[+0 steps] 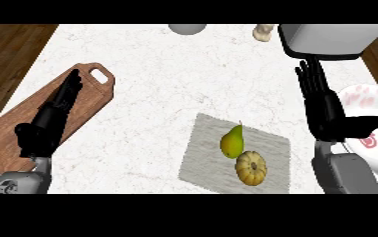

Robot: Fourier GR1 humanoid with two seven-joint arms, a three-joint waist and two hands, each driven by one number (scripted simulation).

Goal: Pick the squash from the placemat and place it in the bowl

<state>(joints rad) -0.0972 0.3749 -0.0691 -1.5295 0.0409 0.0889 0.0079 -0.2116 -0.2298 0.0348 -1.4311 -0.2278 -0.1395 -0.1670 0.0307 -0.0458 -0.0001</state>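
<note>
A round, ribbed yellow-orange squash lies on the grey placemat near its front right corner. A green-yellow pear lies just behind it on the same mat, touching or almost touching it. The white bowl with pink marks sits at the right edge, partly hidden behind my right hand. That hand is open, fingers straight and pointing away, to the right of the mat. My left hand is open too, stretched over the wooden board far left of the squash.
A wooden cutting board lies at the left. A grey-white appliance stands at the back right, a beige object beside it, and a grey round object at the back edge. Dark wood floor shows past the counter's left side.
</note>
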